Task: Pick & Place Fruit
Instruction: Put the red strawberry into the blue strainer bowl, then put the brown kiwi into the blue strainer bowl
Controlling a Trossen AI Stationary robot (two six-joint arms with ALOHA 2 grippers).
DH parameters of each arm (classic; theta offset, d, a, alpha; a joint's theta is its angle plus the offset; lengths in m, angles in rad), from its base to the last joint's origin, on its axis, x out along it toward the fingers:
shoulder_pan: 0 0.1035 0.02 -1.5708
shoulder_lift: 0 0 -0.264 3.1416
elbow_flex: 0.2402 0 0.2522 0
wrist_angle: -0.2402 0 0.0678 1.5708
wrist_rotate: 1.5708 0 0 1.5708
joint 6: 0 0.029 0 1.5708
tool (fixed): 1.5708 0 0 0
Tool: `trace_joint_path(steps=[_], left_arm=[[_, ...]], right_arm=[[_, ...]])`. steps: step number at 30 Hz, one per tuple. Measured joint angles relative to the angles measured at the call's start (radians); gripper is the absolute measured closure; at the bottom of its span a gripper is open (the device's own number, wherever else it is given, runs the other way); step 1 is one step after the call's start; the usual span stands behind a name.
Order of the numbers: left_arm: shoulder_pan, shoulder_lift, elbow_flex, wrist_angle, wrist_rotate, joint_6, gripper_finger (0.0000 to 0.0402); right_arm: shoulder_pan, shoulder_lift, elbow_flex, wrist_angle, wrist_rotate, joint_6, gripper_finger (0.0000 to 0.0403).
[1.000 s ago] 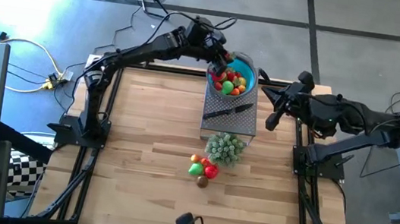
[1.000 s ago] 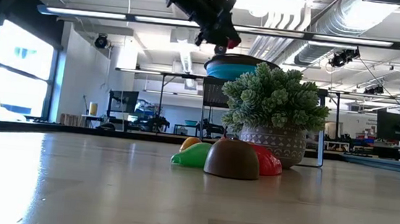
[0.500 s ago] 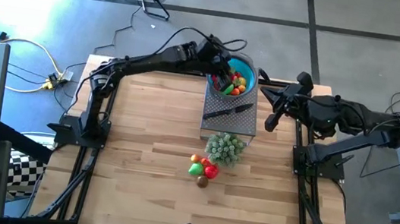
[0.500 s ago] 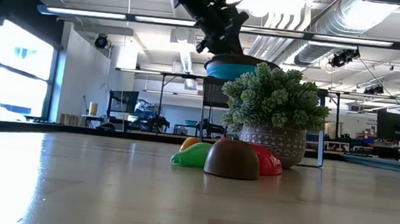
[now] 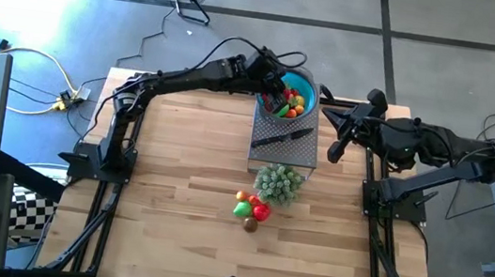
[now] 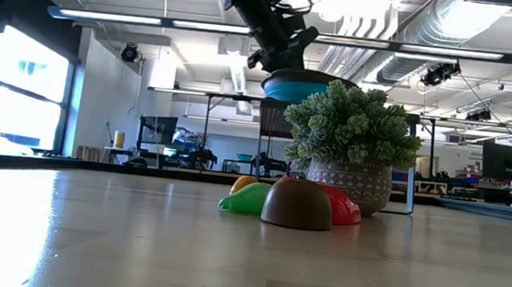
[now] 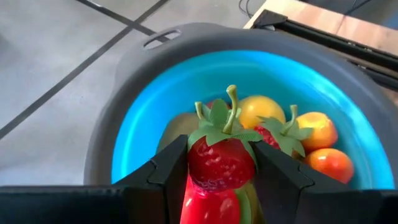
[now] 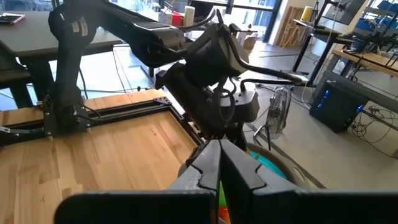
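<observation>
The left pincer (image 5: pixel 277 92) reaches over the blue bowl (image 5: pixel 308 87) at the far edge of the wooden counter (image 5: pixel 185 188), its fingers clenched on a red toy strawberry (image 7: pixel 221 163) with a green leafy cap. In the left wrist view the berry sits squeezed between the two dark fingers (image 7: pixel 169 167), poised above the bowl's blue interior (image 7: pixel 155 106), where a yellow fruit (image 7: pixel 262 111), two orange fruits (image 7: pixel 329 162) and another strawberry top are heaped together. The bowl stands on a grey perforated stand (image 5: pixel 298 148), on which a black-handled knife (image 5: pixel 278 138) lies across the top.

Nearer the front, a pale green bushy plant (image 5: pixel 278 181) in a patterned pot (image 6: pixel 350 183) sits mid-counter, with a small pile of fruit still beside it: an orange piece (image 5: pixel 241 195), a green one (image 6: pixel 249 198), a red one (image 5: pixel 262 212) and a brown dome-shaped one (image 6: pixel 297 204), all touching or close together.

The right pincer (image 5: pixel 334 136) waits above the counter's right rail, level with the stand; its fingers meet, closed on nothing, in the right wrist view.
</observation>
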Motion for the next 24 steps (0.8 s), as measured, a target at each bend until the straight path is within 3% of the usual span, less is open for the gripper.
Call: trace_joint_path(steps=[6,16,24], left_arm=[[0.0,0.0,0.0,0.02,0.001,-0.007,0.025],[0.0,0.0,0.0,0.023,0.01,-0.03,0.0197],[0.0,-0.015,0.0,0.029,0.049,-0.03,0.023]], right_arm=[[0.0,0.0,0.0,-0.003,-0.002,0.003,0.0401],[0.0,0.0,0.0,-0.024,-0.002,0.001,0.0401],[0.0,0.0,0.0,-0.026,-0.001,0.0,0.0401]])
